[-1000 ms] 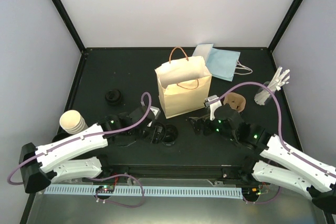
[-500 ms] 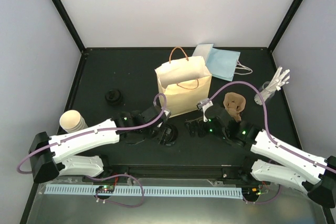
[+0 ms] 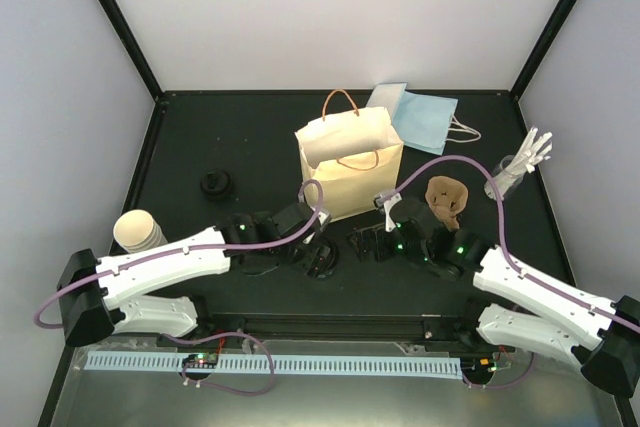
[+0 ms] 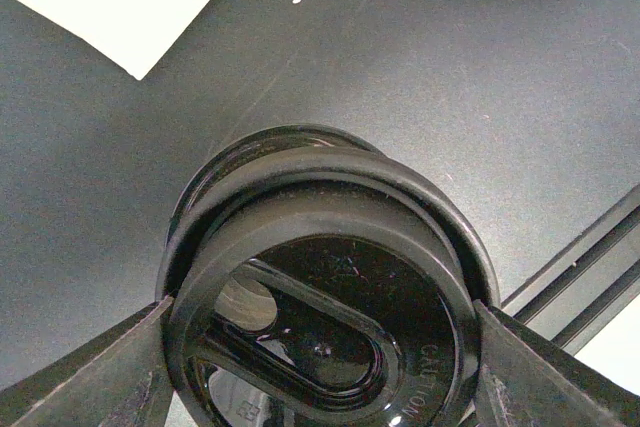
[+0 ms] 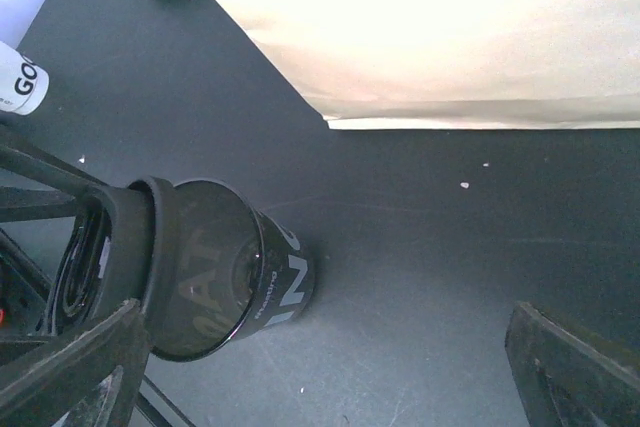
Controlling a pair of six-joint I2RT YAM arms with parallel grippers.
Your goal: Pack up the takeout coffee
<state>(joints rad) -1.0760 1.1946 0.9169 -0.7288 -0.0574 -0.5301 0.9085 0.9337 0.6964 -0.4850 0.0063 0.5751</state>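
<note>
The takeout coffee [image 3: 322,261], a cup with a round black lid [image 4: 330,287], stands upright on the black table just in front of the tan paper bag [image 3: 350,172]. In the right wrist view its wall [image 5: 270,272] looks dark with pale lettering. My left gripper [image 3: 318,250] comes down from above, and its fingers [image 4: 100,377] press on both sides of the lid rim. My right gripper [image 3: 365,240] hangs open just right of the cup, with part of the cup and bare table in view between its fingers [image 5: 570,367]. The bag stands open at the top.
Behind the paper bag lies a light blue bag [image 3: 425,117]. A brown pulp cup carrier [image 3: 447,197] sits right of the bag, with white cutlery [image 3: 520,167] beyond it. A stack of black lids [image 3: 215,184] and a stack of cream cups [image 3: 138,232] are at the left.
My left arm has reached further right over the cup. The right arm has slid left toward the cup, uncovering the brown carrier. The cup has stayed in about the same place.
</note>
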